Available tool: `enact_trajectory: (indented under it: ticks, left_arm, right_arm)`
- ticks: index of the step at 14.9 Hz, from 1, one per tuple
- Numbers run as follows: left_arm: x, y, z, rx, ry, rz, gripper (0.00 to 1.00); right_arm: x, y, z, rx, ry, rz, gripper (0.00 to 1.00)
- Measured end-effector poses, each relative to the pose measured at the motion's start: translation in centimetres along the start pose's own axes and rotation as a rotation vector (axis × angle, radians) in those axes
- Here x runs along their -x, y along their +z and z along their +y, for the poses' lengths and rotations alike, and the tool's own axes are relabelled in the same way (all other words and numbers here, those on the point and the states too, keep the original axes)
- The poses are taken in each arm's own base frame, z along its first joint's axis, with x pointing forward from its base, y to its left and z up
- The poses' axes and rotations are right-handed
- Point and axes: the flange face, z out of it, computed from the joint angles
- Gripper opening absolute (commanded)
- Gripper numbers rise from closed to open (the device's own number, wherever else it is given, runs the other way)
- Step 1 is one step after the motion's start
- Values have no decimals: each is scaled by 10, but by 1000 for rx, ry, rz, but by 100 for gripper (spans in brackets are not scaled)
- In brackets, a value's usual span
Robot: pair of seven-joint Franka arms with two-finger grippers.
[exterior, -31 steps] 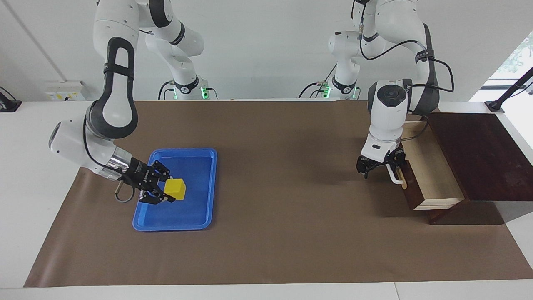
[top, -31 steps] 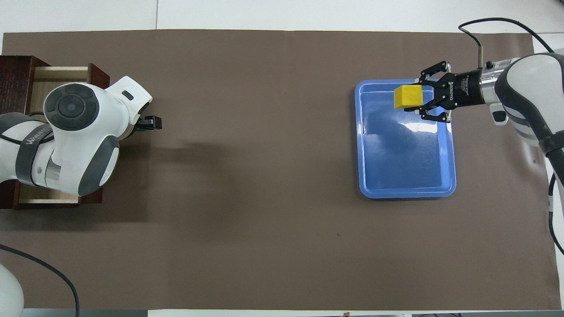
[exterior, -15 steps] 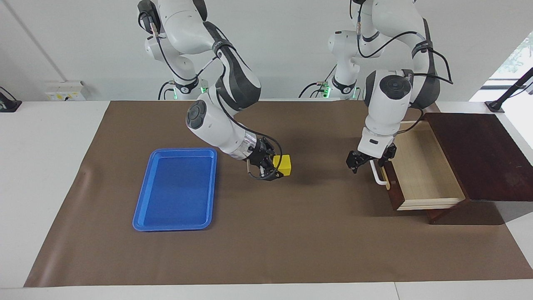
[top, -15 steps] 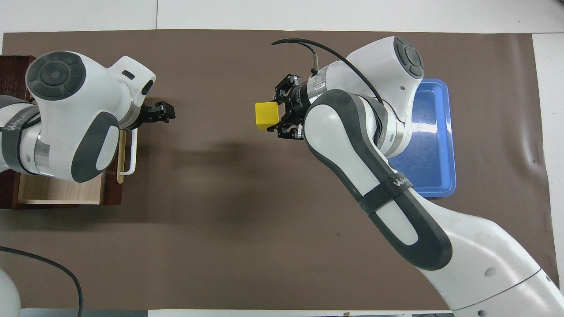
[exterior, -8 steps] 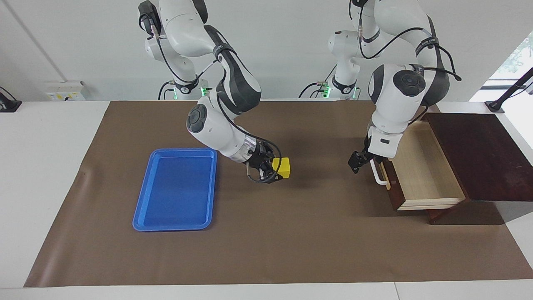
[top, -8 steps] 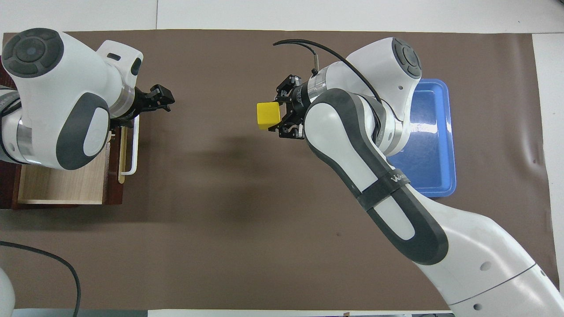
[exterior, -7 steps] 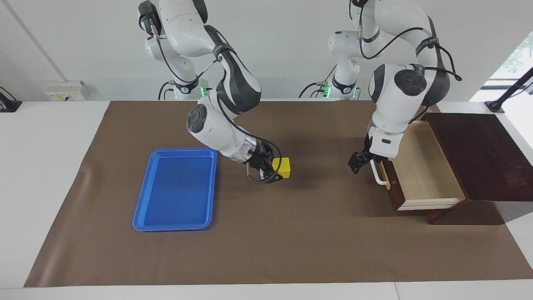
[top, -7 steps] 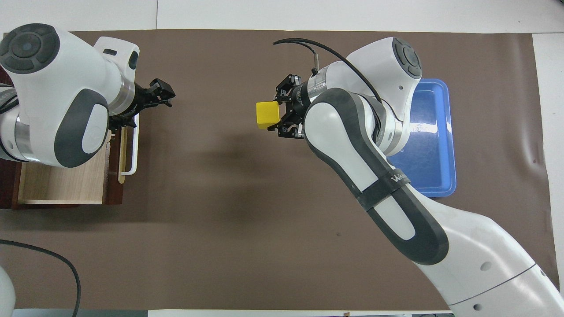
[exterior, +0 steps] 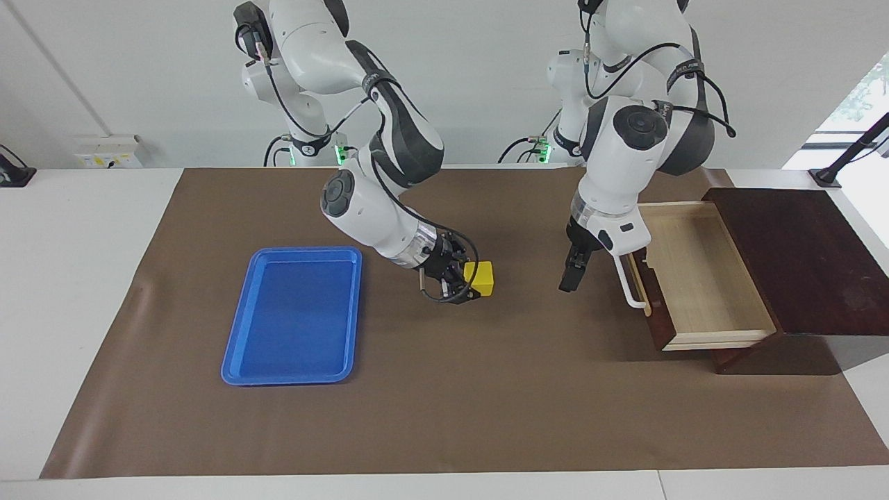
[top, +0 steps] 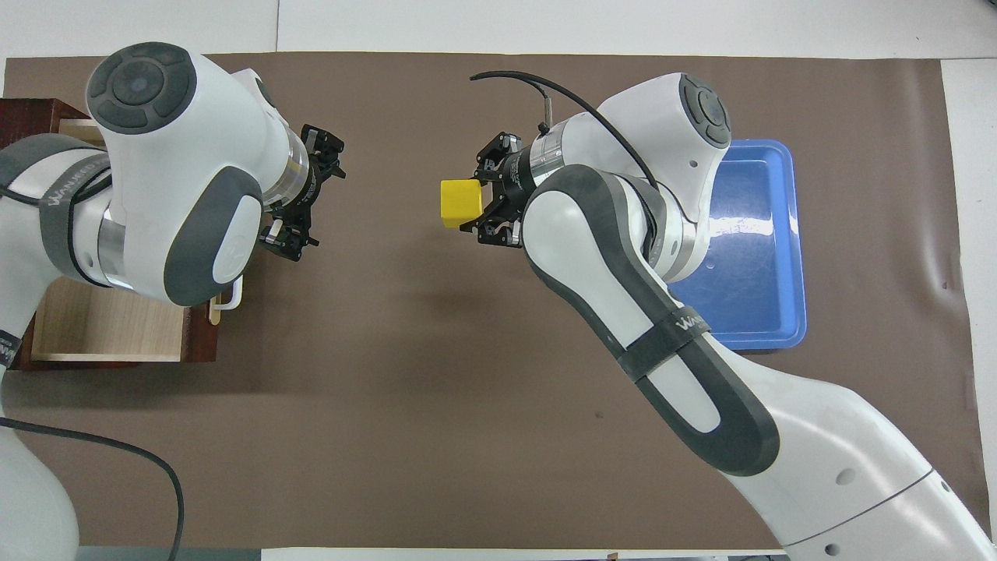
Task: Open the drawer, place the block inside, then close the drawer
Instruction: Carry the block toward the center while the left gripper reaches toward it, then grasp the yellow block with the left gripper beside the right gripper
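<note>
The left claw (exterior: 568, 278) has swung off the drawer (exterior: 694, 278) handle toward the block (exterior: 480, 278).

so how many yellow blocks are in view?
1. The block is held in the right gripper, above the brown mat between the blue tray and the open drawer. None shows in the drawer, though the left arm hides part of it.

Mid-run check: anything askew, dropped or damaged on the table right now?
Nothing stands out. The right gripper holds the block squarely above the mat, the drawer sits open and straight, the left gripper hangs open near its handle, and the blue tray lies flat.
</note>
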Motion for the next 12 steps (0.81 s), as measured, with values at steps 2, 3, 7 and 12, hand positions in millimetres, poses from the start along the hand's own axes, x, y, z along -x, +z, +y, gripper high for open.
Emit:
enact_trajectory:
  ticks: [2,3,7,12]
  left_arm:
    - [3,-15,4,34,-137,-40,100]
    - [6,-21,6,43,-182,-66,100]
    - [54,-34,11,37,-236,-90,100]
    - [120,-17,21,6,-277,-65,100]
  right_arm:
    - [1,-1,0,-3,1,-2,0]
    - [2,-2,-1,-3,1,-2,0]
    - [2,-2,-1,-5,0,-3,0]
    - [2,-2,-1,-4,0,-3,0]
